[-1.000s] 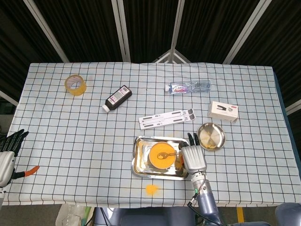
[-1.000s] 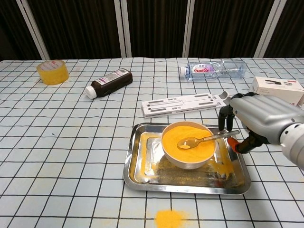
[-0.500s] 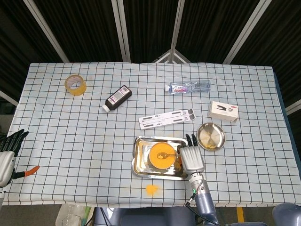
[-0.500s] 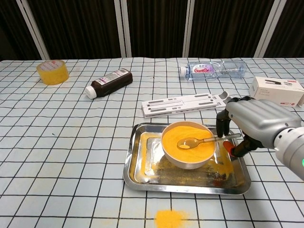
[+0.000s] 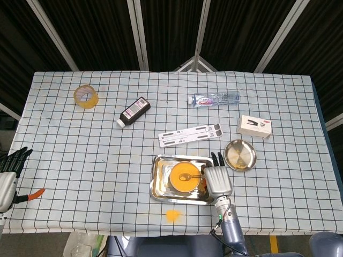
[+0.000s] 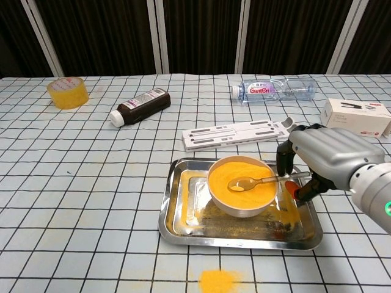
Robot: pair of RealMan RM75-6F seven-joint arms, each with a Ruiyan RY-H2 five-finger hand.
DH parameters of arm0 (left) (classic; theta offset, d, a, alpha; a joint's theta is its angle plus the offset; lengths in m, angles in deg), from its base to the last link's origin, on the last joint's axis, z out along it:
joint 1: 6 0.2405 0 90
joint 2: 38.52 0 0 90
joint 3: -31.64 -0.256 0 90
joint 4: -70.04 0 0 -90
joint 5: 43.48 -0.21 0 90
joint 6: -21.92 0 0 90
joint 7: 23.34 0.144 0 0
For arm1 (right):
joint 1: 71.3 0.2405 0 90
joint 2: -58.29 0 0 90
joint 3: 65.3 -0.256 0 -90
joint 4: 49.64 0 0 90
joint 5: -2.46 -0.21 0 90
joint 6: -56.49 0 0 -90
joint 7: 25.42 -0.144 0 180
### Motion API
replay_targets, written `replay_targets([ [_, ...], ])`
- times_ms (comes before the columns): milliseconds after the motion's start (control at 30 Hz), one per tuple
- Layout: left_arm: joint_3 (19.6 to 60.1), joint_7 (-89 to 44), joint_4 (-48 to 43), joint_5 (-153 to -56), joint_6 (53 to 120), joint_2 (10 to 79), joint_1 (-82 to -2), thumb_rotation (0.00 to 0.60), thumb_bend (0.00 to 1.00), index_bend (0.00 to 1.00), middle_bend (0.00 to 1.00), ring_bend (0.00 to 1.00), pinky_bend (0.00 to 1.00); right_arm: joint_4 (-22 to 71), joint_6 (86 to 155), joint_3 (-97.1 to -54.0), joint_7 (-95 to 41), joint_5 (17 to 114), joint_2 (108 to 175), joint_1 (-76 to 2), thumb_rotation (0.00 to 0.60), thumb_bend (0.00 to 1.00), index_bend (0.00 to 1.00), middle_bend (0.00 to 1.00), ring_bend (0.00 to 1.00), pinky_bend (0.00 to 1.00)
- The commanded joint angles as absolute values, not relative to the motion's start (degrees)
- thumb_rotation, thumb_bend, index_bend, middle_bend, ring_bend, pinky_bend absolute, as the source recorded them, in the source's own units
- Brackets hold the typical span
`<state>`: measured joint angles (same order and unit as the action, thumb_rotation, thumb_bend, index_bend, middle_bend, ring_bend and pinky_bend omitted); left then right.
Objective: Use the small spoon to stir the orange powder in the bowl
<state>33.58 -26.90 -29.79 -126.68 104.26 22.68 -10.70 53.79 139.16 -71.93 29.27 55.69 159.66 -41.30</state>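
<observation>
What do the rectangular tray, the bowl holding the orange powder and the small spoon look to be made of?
Rectangular tray: polished metal, probably stainless steel; it mirrors the orange powder and the room lights.
Bowl: pale, matte outside, likely ceramic or plastic; the look does not settle which.
Small spoon: shiny silver metal, with a bright highlight along its thin handle, which lies at the right hand.

Small spoon (image 6: 259, 180): metal, shiny, lying tilted across bowl rim, scoop end resting on powder near bowl centre, handle pointing right past rim; lower centre-right of chest view. Orange powder (image 6: 239, 173): bright orange, fills bowl nearly to rim, surface mostly smooth. Bowl (image 6: 238, 203): small, round, pale outside, upright, lower centre of chest view; lower centre in head view (image 5: 184, 177).
</observation>
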Motion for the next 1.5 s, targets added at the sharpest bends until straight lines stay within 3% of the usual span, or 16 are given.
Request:
replay_targets([
  [33, 33.58, -26.88, -29.81, -126.68, 104.27, 22.69, -10.69, 0.6, 0.0, 0.0, 0.0, 0.0, 0.0, 53.98, 139.19, -72.0, 29.38, 55.7, 159.56, -41.33, 0.6, 0.49, 0.49, 0.42, 0.07, 0.0],
  [1500, 33.66, -26.86, -30.08, -126.25, 103.95, 22.63, -10.8, 0.6, 0.0, 0.0, 0.0, 0.0, 0.0, 54.76, 139.24, -72.5, 30.1, 55.28, 159.58, -41.54, 0.6, 0.51, 0.55, 0.46, 0.11, 0.0],
])
